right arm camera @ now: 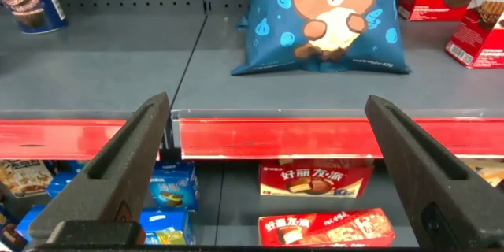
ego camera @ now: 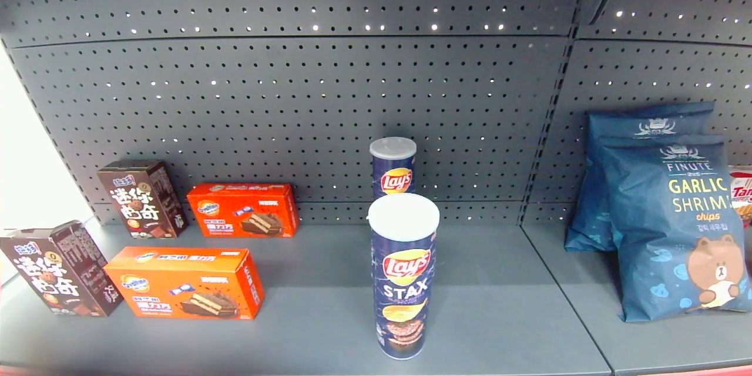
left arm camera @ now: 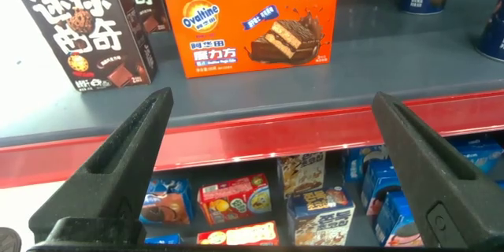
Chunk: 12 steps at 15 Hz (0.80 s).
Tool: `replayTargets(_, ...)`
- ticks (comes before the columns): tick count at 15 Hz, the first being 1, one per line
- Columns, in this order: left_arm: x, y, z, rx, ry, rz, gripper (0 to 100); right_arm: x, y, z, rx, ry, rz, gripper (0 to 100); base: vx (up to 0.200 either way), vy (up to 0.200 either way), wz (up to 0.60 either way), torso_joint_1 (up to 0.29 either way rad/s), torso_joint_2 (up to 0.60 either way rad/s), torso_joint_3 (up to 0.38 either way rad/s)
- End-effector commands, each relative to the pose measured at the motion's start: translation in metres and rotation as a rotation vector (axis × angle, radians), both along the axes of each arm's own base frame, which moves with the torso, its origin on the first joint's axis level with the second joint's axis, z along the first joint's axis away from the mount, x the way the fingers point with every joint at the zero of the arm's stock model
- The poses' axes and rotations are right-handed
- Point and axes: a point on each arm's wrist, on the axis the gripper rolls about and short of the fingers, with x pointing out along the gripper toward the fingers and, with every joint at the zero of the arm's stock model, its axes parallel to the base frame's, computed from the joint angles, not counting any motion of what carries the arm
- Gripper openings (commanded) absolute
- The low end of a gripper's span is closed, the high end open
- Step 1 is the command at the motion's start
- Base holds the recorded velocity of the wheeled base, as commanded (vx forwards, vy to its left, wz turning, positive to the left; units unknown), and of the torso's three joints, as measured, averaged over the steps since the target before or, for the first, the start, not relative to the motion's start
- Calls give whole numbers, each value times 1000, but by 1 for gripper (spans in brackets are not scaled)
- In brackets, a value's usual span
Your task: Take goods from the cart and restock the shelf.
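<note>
Straight beyond the left pincer, an orange box carries an oval logo and white characters. The brown box beside it has large white characters. Beyond the right pincer, a blue bag bears yellow-and-white lettering. Farther off between both pincers, the front tube shows a red logo above white capitals.

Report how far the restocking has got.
Done: the shelf holds two chip cans, two orange boxes, two brown boxes and blue chip bags. In hand: nothing; the left pincer and right pincer are open and empty before the shelf edge. Left: bare shelf between cans and bags could probably take more goods.
</note>
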Motion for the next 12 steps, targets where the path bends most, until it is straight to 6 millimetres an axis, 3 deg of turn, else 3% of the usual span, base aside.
replayTargets(1,0,0,0,0,1,0,100,0,0,0,0,0,0,100,0,0,0,0,0,0)
replayTargets(12,0,0,0,-3,1,2,100,0,0,0,0,0,0,100,0,0,0,0,0,0)
